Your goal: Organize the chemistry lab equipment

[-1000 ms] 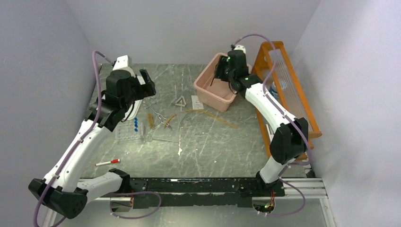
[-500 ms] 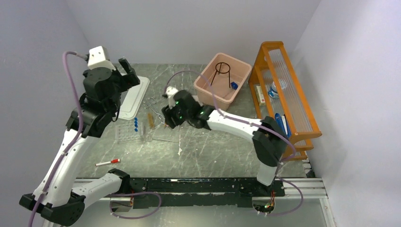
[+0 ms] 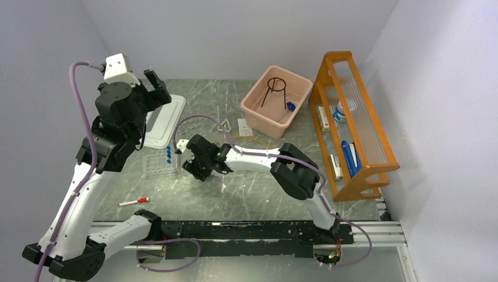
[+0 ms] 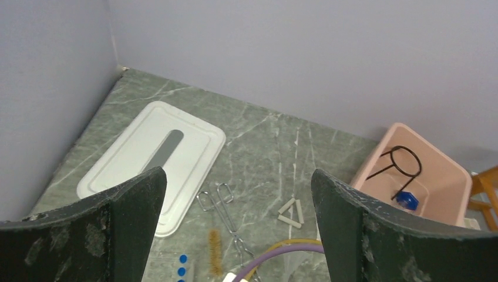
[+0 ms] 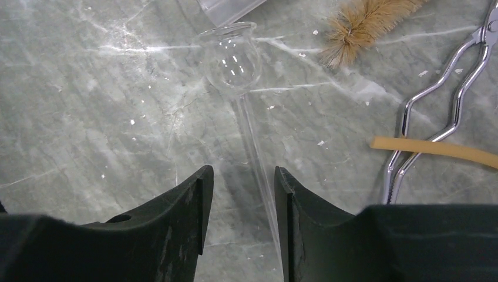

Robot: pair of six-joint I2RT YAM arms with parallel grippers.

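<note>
Hovering right pincer (image 5: pixel 238 197) half-spread over glass bulb rod (image 5: pixel 230 56), the rod's stem running through the gap, flat on the surface (image 5: pixel 88 117).
Brown brush (image 5: pixel 367 23), metal tongs (image 5: pixel 437 97), amber tubing (image 5: pixel 434 150) lie close beside; left pincer (image 4: pixel 238 200) wide-spread, raised above white tray (image 4: pixel 117 170), holding nothing.

table (image 5: pixel 88 117): smooth marble-look stone, low sheen. glass rod (image 5: pixel 230 56): clear, glossy. metal tongs (image 5: pixel 401 126): bright, polished. brown brush (image 5: pixel 364 20): coarse bristle. amber tubing (image 5: pixel 434 150): matt, rubbery. pink bin (image 3: pixel 261 122): smooth plastic. shelf (image 3: pixel 337 54): orange wood. right gripper fingers (image 5: pixel 176 235): matt black, scuffed.
</note>
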